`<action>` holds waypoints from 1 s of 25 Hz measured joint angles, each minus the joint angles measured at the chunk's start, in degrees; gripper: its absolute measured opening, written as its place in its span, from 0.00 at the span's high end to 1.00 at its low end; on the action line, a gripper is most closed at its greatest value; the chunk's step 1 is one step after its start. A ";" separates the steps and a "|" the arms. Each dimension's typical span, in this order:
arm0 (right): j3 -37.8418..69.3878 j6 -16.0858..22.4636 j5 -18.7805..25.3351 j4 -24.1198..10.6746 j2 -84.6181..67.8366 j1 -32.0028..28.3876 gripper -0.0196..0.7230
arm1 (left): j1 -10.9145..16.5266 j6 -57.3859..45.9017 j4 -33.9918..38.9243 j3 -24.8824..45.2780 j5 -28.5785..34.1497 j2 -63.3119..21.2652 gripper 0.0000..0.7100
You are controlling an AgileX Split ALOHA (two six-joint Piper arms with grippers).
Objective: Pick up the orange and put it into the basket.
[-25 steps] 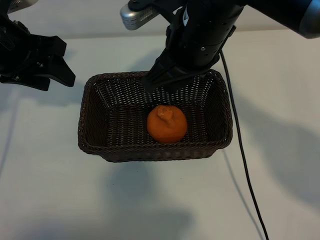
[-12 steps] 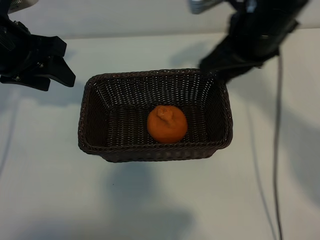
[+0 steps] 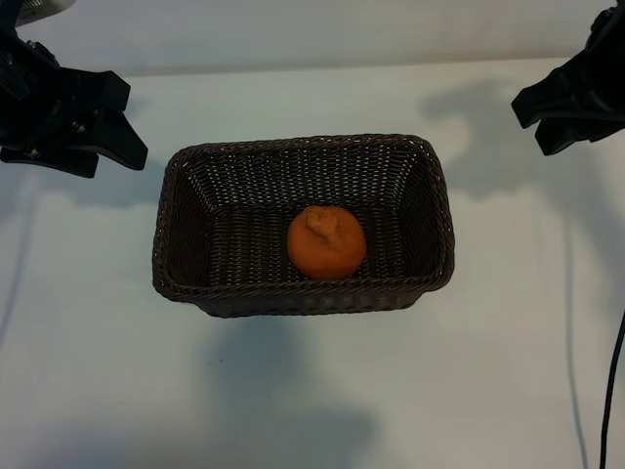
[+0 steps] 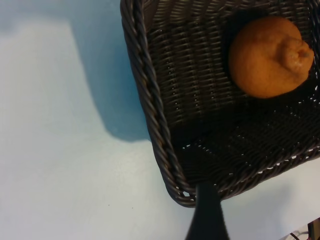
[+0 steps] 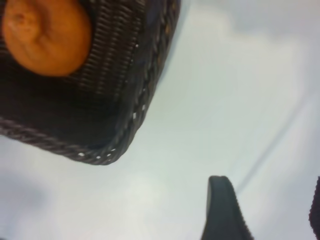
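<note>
The orange (image 3: 326, 242) lies on the floor of the dark woven basket (image 3: 303, 143), a little right of its middle, with the puckered stem end up. Nothing touches it. My right gripper (image 3: 528, 123) hangs at the right edge of the exterior view, well clear of the basket, open and empty. In the right wrist view the gripper (image 5: 270, 212) has only table between its fingers, with the orange (image 5: 47, 35) and basket corner (image 5: 142, 100) off to one side. My left gripper (image 3: 133, 124) is parked open left of the basket. The left wrist view shows the orange (image 4: 270, 57) inside the basket's rim (image 4: 150, 100).
The basket stands on a white table (image 3: 293, 391). A black cable (image 3: 610, 391) trails down the right side from the right arm. A pale wall runs along the back.
My right arm has pulled away from above the basket's far rim to the right edge of the view. The orange stays put in the basket. The left arm has not moved.
</note>
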 joint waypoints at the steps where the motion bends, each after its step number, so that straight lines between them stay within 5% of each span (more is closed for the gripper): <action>1: 0.47 -0.06 0.00 0.20 -0.26 0.00 0.41 | 0.00 0.00 0.00 0.00 0.00 0.00 0.20; 18: 6.29 0.67 0.04 -1.32 -0.38 0.00 0.41 | 0.00 0.24 0.00 0.00 0.00 0.00 0.20; 25: 6.29 0.81 0.03 1.12 -0.38 0.00 0.41 | 0.00 0.24 0.00 0.00 0.00 0.00 0.20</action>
